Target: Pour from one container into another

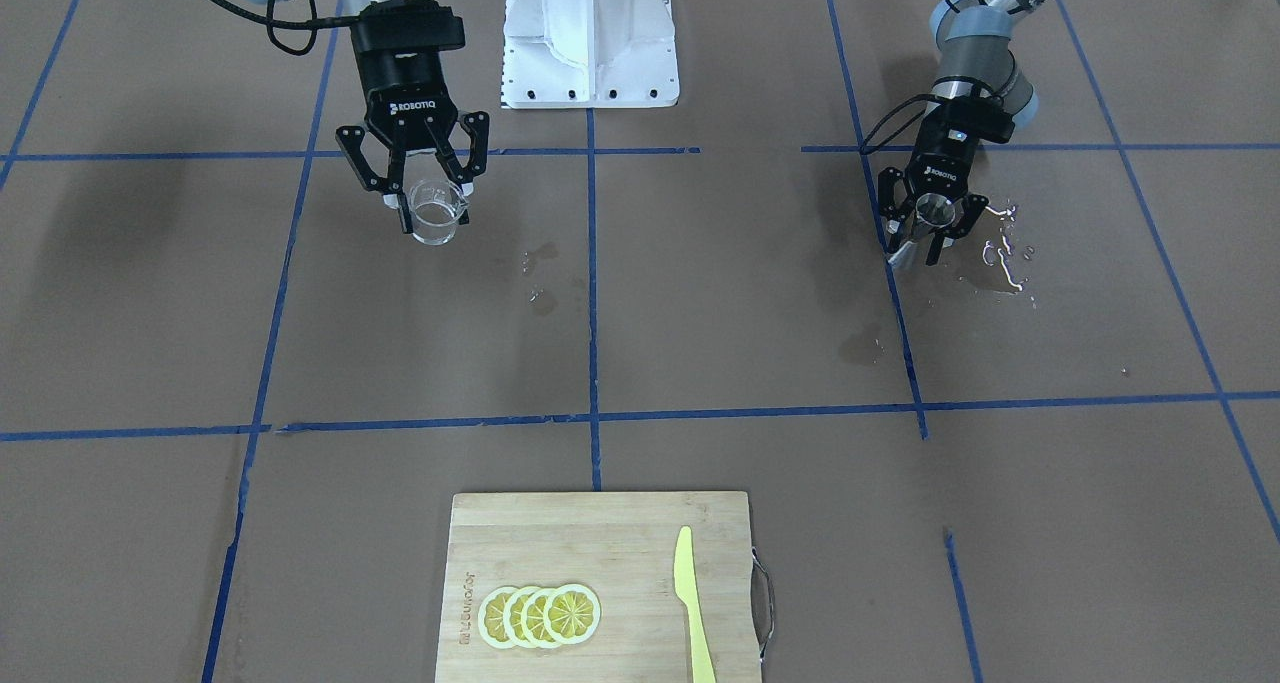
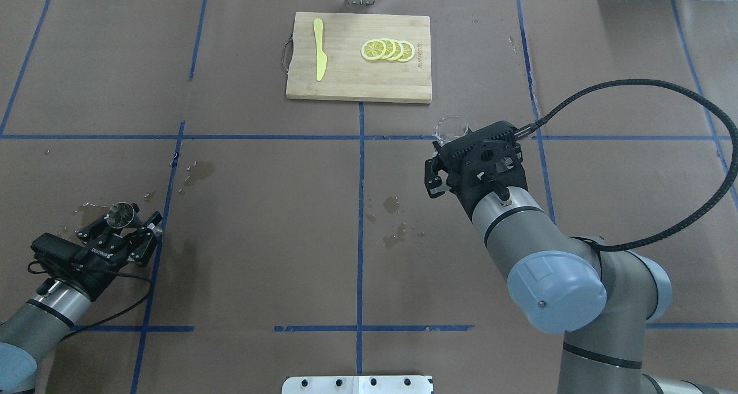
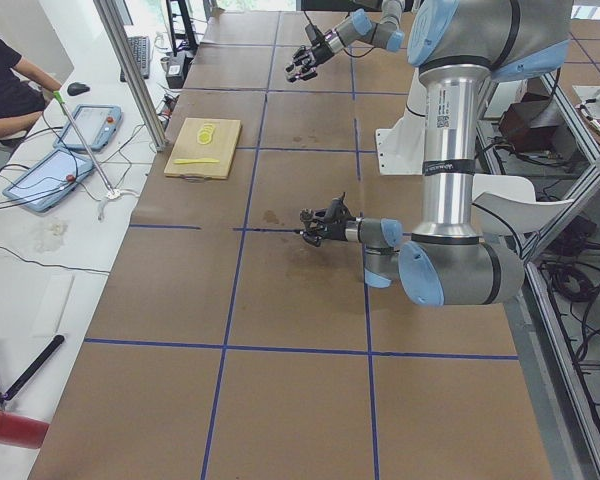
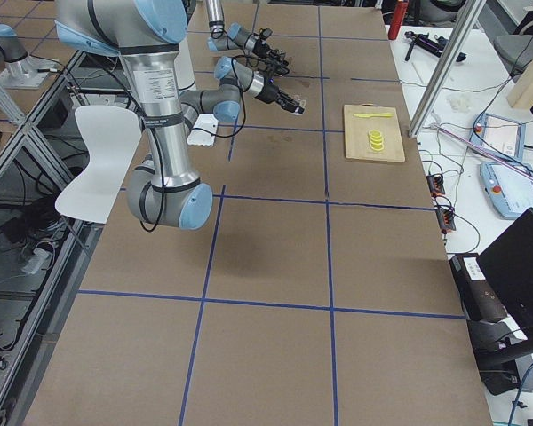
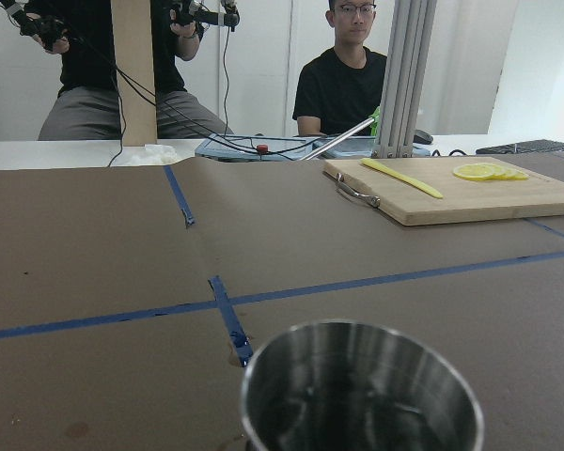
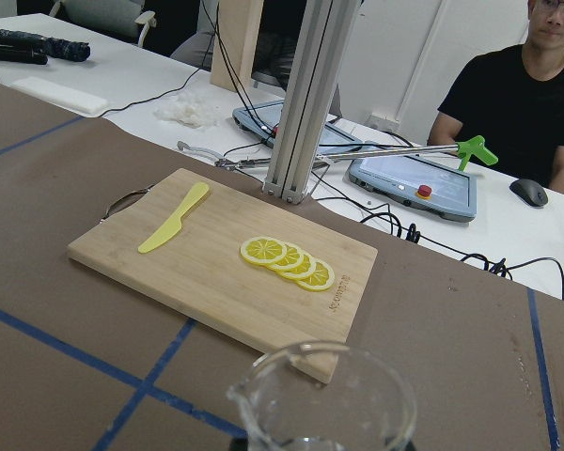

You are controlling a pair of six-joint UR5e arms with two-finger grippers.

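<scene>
Right gripper [image 1: 436,221]: jaws clenched on the glass cup [image 1: 437,203], above the worktop [image 1: 700,313]. Left gripper [image 1: 930,238]: jaws opening around the steel jigger [image 1: 936,208] beside spilled liquid [image 1: 1005,263]. Expect the cup to be fragile and slippery; hold it mid-wall.

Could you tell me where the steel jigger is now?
In the overhead view, the steel jigger is far left, in the left gripper, beside spilled water.

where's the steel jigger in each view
Front-facing: jigger upper right.
Overhead: jigger far left, mid-height.
Exterior left: centre, at the near arm's tip, barely visible.
Exterior right: too small to tell.
Left wrist: jigger bottom centre, close up.
Right wrist: not in it.
Shared landmark: cutting board with lemon slices.
</scene>
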